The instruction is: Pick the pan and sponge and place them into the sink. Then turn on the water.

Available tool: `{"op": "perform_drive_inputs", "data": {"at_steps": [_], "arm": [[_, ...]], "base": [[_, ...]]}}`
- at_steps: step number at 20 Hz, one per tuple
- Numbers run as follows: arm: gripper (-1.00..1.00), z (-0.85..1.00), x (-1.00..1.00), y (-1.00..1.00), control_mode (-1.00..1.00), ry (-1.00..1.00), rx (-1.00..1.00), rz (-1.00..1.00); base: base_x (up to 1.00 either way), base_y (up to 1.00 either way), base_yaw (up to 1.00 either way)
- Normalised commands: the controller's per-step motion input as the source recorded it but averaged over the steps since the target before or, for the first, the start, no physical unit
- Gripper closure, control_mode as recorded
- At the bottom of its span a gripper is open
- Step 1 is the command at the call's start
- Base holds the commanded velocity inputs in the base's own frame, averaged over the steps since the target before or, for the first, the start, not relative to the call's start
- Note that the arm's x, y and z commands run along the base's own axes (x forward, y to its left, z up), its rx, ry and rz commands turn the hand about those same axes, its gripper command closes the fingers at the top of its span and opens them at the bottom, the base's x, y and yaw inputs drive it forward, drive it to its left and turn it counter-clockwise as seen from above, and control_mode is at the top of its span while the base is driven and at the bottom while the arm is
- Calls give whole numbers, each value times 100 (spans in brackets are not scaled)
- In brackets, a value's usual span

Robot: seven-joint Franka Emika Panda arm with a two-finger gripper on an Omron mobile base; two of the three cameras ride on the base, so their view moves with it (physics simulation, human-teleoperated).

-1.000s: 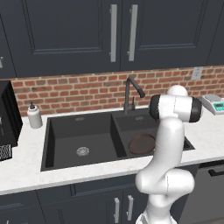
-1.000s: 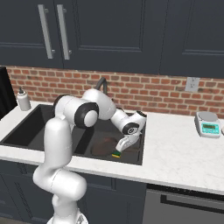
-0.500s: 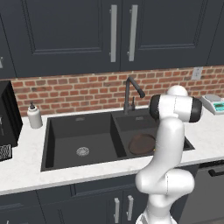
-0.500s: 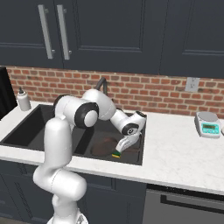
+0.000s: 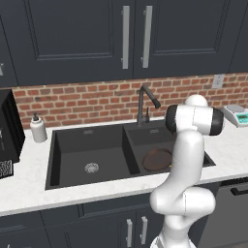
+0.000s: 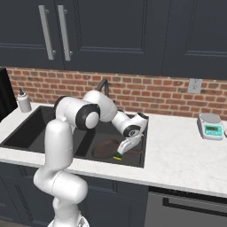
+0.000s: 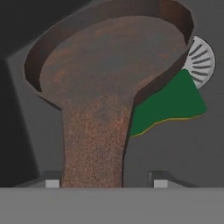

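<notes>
In the sink's (image 6: 80,150) right basin, the pan's (image 7: 109,65) handle runs between the released fingers (image 7: 51,183), sponge (image 7: 168,103) beside it.

1. The brown pan (image 7: 109,57) is lying in the dark sink (image 7: 175,153), and it is taking up most of the picture.
2. Its long handle (image 7: 94,144) is running down toward the gripper (image 7: 106,183) and passing between the two finger tips (image 7: 51,183).
3. The finger tips are standing apart, one on each side of the handle.
4. The green sponge (image 7: 168,105) is lying just beside the pan, with a thin yellow edge showing.
5. A round silver drain (image 7: 201,61) is peeking out behind the pan and the sponge.
</notes>
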Motion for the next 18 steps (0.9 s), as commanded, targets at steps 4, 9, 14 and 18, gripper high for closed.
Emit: {"op": "perform_drive_inputs", "data": {"at_steps": [4, 9, 14, 18], "arm": [[-100, 6, 0, 0, -100, 0, 0, 0], [-100, 45, -6, 0, -100, -1, 2, 0], [-100, 50, -12, 0, -100, 0, 2, 0], [-100, 56, -12, 2, -100, 0, 2, -2]], "base": [[0, 0, 0], [0, 0, 0], [0, 0, 0], [0, 0, 0]]}}
